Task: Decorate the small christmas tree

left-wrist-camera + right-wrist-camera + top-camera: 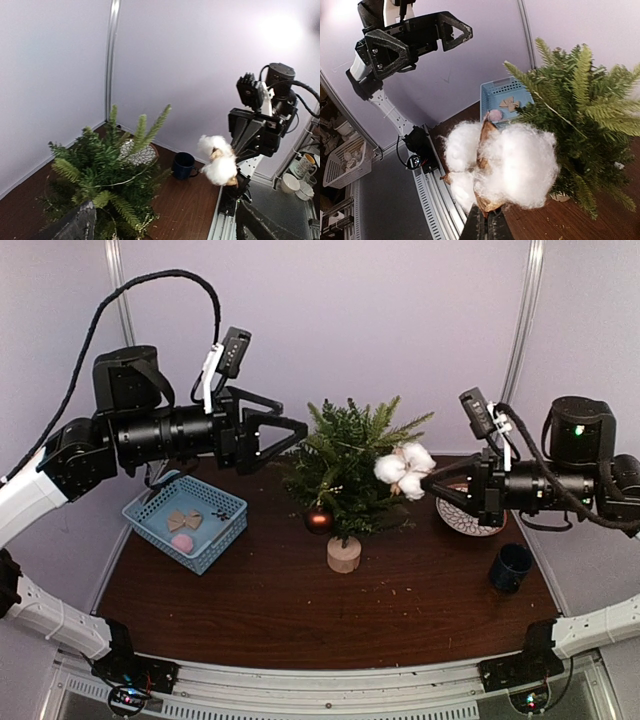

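Item 1. Small christmas tree (350,465): dark-green fir, upright on a round pale wooden base (343,554), at the middle of the brown table (300,610). One red bauble (318,519) hung low on its left side.

Item 2. Cotton boll (405,468): white tufts with tan husk, held in the air at the tree's upper right. The left wrist view showed a gap between it and the branches.

Item 3. Right gripper (428,482): fingers pinched tight on the boll's base, arm level and pointing toward the tree.

Item 4. Left gripper (288,425): fingers spread wide and holding nothing, raised at the tree's upper left, close to the outer branches (contact could not be judged).

Item 5. Blue plastic basket (228,530): left of the tree, well apart from it, below the left arm. It contained a tan bow-shaped piece (184,520) and a pink piece (183,542).

Item 6. Patterned plate (460,520): right of the tree, partly hidden under the right gripper.

Item 7. Dark mug (510,567): near the table's right edge, just in front of the plate.
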`<state>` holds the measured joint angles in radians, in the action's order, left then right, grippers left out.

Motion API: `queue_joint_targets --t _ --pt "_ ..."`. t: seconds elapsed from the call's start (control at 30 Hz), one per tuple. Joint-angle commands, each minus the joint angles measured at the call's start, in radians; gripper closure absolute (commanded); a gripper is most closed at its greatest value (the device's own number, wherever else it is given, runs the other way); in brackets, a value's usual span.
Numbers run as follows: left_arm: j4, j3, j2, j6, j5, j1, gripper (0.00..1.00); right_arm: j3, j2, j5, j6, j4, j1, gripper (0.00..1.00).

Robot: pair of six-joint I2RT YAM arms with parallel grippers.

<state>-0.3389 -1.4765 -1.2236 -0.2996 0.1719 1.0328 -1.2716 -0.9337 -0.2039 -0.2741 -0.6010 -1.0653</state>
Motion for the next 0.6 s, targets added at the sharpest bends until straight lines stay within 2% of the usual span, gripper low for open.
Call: queue_joint_targets --t 0.0,0.23,0.47,0.57 --pt "0.047 0.042 0.027 -0.08 -0.06 -0.056 0.03 -0.001 0.057 0.141 -0.04 -0.15 0.043 1.0" --pt "0.051 0.091 0.059 -0.129 -0.079 -0.134 0.02 -0.056 0.008 0.191 -0.052 -0.289 0.186 1.0" --pt "0.021 0.111 0.09 -0.133 -0.153 -0.167 0.03 -0.072 -0.083 0.123 -0.072 -0.254 0.347 1.0" --pt "-0.026 0.106 0.096 -0.133 -0.227 -0.18 0.02 -0.095 -0.135 0.104 -0.057 -0.247 0.392 1.0"
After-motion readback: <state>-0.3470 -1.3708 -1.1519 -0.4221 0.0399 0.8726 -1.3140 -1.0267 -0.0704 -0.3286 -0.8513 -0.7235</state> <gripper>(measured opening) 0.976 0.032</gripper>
